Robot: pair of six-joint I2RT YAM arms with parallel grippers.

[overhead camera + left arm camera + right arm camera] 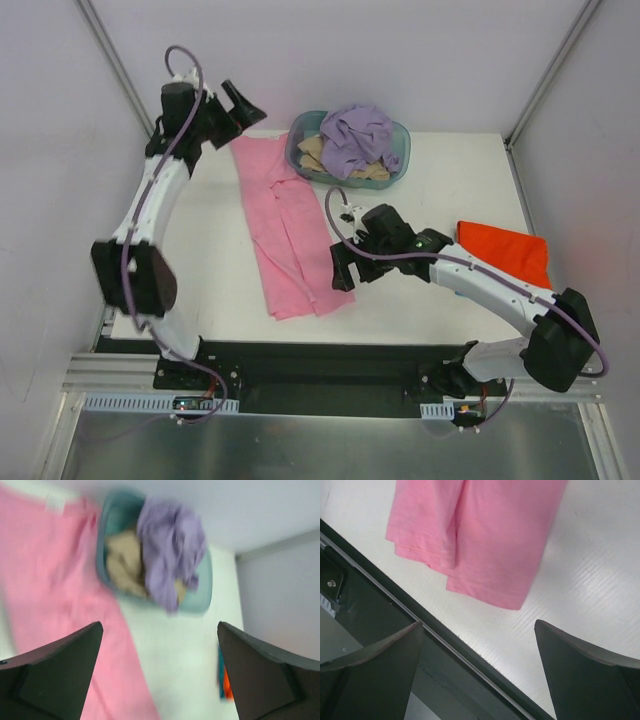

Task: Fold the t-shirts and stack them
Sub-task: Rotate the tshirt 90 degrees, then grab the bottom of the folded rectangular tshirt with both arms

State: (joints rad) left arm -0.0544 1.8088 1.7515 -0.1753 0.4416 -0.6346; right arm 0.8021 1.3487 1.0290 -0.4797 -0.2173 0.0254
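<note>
One pink shirt [285, 225] lies strip-folded on bench [440, 180] | left tool [240, 103], right tool [343, 270] spread, empty | next: pinch near end, fold crosswise

White table [440, 190], pale lilac walls [400, 60] — grey corner posts [116, 60], even light

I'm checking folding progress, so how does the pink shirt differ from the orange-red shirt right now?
The pink shirt is a long strip, folded lengthwise only; the orange-red shirt is a compact folded packet. The pink shirt lies mid-table, running from beside the basket toward the near edge; the orange-red shirt sits at the right side. Both are plain-coloured and lie flat on the table.
</note>
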